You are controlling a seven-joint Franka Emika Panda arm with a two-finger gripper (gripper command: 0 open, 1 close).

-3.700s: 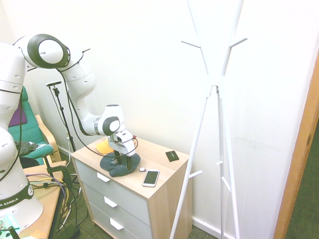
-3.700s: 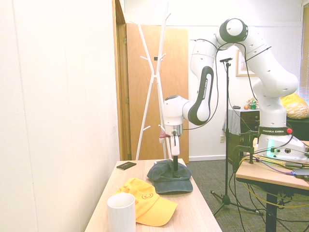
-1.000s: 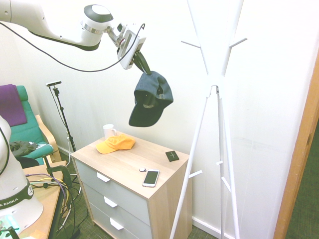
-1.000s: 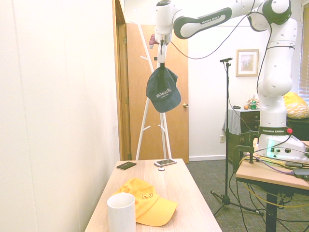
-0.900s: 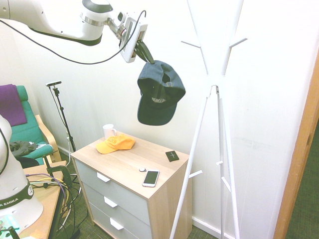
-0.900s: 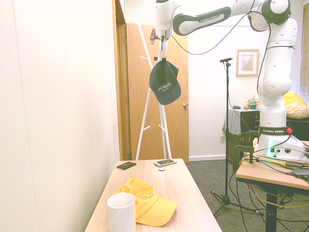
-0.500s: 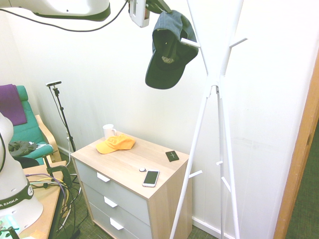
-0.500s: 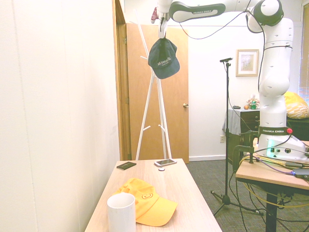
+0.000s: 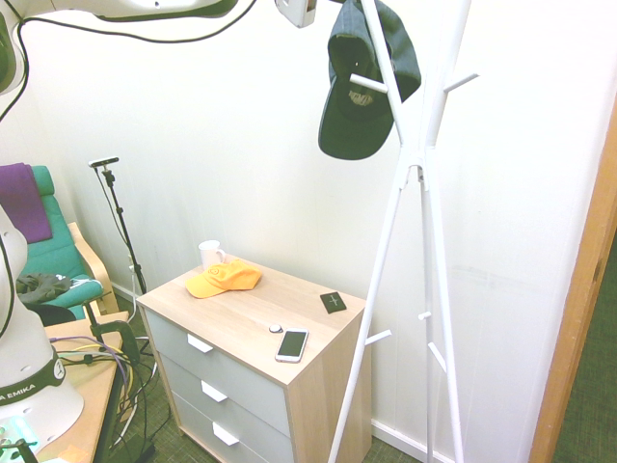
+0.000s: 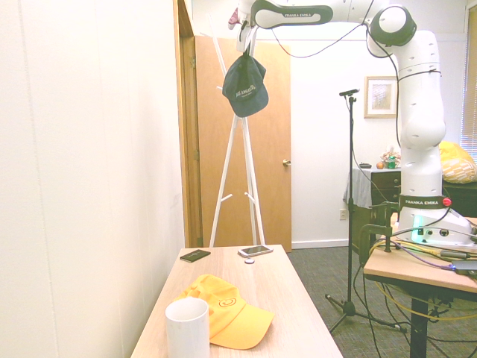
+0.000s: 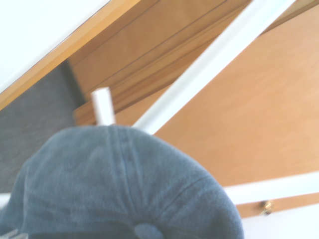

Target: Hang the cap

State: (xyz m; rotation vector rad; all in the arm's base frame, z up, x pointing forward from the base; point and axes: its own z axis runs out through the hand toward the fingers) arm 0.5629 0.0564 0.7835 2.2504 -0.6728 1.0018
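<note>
Slate-blue cap (image 9: pixel 367 82) hangs high against the white coat stand (image 9: pixel 416 193), a peg (image 11: pixel 103 105) poking out beside its crown. The gripper (image 10: pixel 245 35) above pinches it.

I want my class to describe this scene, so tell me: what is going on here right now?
A white robot arm is hanging a dark cap on a white coat stand. The cap is up at the stand's upper pegs, one of which pokes out beside the crown in the wrist view. The gripper is at the top edge of the pictures, holding the cap. A yellow cap lies on the dresser.
</note>
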